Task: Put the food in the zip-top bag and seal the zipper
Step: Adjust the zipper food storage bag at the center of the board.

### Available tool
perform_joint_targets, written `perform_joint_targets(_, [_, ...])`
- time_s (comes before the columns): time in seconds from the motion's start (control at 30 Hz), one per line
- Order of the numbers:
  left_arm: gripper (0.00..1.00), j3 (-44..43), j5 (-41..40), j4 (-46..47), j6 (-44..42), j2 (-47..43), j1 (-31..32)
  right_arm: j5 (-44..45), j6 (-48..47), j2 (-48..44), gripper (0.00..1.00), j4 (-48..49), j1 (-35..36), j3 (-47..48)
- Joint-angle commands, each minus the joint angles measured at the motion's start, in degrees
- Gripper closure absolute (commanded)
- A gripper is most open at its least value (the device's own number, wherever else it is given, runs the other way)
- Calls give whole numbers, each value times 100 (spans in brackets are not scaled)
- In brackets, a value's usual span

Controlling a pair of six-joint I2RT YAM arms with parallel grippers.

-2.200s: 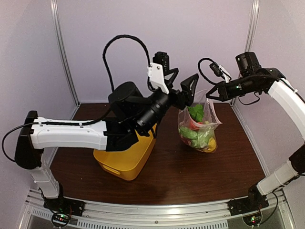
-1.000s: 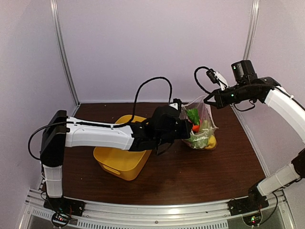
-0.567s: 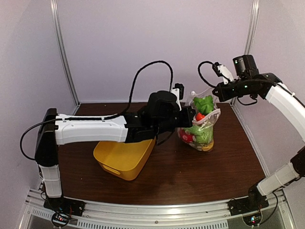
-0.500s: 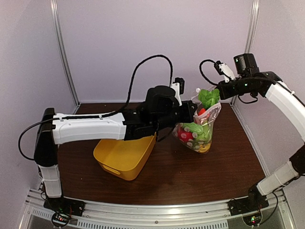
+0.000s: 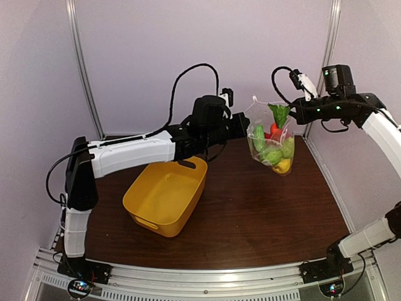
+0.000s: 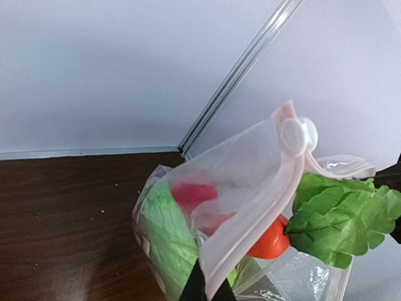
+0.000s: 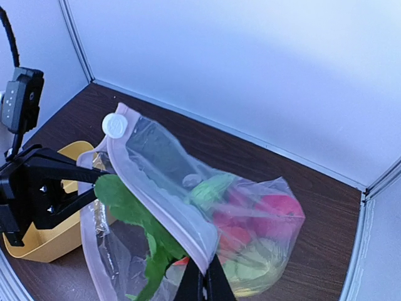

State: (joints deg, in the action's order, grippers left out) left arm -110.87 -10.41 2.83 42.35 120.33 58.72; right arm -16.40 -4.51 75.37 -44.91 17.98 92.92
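The zip-top bag (image 5: pixel 272 147) hangs between my two grippers near the back right, its mouth up and gaping. The food (image 5: pixel 274 153) fills it: green pieces, red pieces, a yellow one at the bottom. The carrot (image 6: pixel 269 241) pokes out, its leafy top (image 6: pixel 341 216) above the rim. My left gripper (image 5: pixel 246 125) is shut on the zipper (image 6: pixel 247 237) at the bag's left end. My right gripper (image 5: pixel 292 115) is shut on the zipper (image 7: pixel 157 207) at the right end. A white round slider (image 6: pixel 298 135) sits on the strip between them.
The yellow tub (image 5: pixel 166 200) stands with nothing in it left of centre, below the left arm. The back wall and a corner post (image 5: pixel 326 44) are close behind the bag. Bare brown table (image 5: pixel 250 219) lies in front of the bag.
The right arm has lifted the bag and carried it back and to the right. The left arm has swung off the tub. The left gripper has closed and the right has stayed shut on the rim.
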Motion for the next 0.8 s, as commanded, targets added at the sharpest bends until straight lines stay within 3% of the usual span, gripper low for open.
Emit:
perform_joint_targets(0.0, [100, 59, 781, -81, 562, 394, -58, -538, -134, 682, 100, -226, 122, -458])
perform_joint_targets(0.13, [100, 745, 372, 42, 341, 206, 256, -849, -54, 624, 100, 53, 273, -942])
perform_joint_targets(0.23, [100, 904, 882, 2, 609, 115, 178, -1237, -351, 631, 100, -351, 294, -563])
perform_joint_targets(0.3, [100, 905, 485, -150, 355, -3, 276, -1054, -226, 389, 100, 42, 349, -836])
perform_joint_targets(0.37, [100, 847, 664, -140, 469, -118, 284, -874, -279, 377, 100, 251, 456, -1023])
perform_joint_targets(0.5, [100, 918, 467, 284, 78, -583, 661, -1610, -348, 458, 100, -456, 479, -406])
perform_joint_targets(0.6, [100, 1286, -28, 572, -146, -830, 744, -744, -111, 35, 100, 293, 477, -707])
perform_joint_targets(0.67, [100, 1293, -127, 10, 267, -781, 529, 16, -172, 99, 100, 307, 443, -669])
perform_joint_targets(0.73, [100, 1468, 399, 227, 148, -967, 572, -77, -209, 266, 100, -50, 335, -341])
perform_joint_targets(0.77, [100, 1557, 47, 221, -58, -1058, 711, -143, -222, 262, 100, -135, 327, -316])
